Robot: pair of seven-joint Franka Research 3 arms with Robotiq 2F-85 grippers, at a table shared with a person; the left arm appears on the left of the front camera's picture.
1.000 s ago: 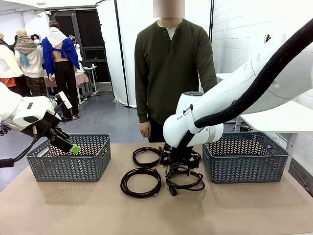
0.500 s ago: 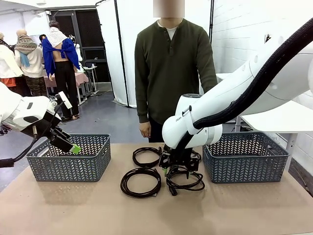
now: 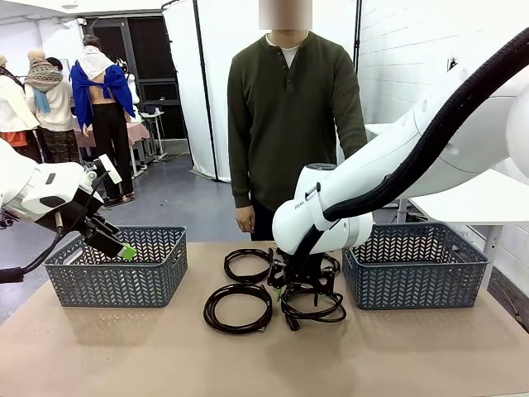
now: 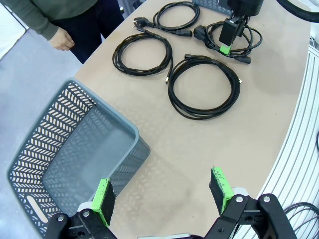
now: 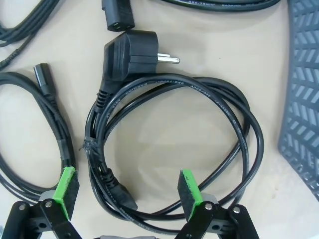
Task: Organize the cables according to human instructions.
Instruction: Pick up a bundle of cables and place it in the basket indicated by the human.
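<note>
The right arm has slid a little to the left and lower since a second ago. The left arm, the person [image 3: 293, 116] and the cables have not moved. The right gripper [image 5: 127, 183] is wide open and holds nothing. It hangs over the front right cable [image 5: 164, 82] with one finger inside the loop and the other outside, above the neighbouring cable [image 5: 55, 129]. The loop's side strand lies between them, and contact cannot be judged. That cable's round plug [image 5: 127, 50] points toward the right basket.

All four cables lie on the table [image 3: 124, 356] between the left basket [image 3: 116, 281] and the right basket [image 3: 413, 273]. The right arm hides most of the far right cable [image 3: 334, 265]. The left gripper [image 4: 160, 186] is open and empty above the left basket's corner.
</note>
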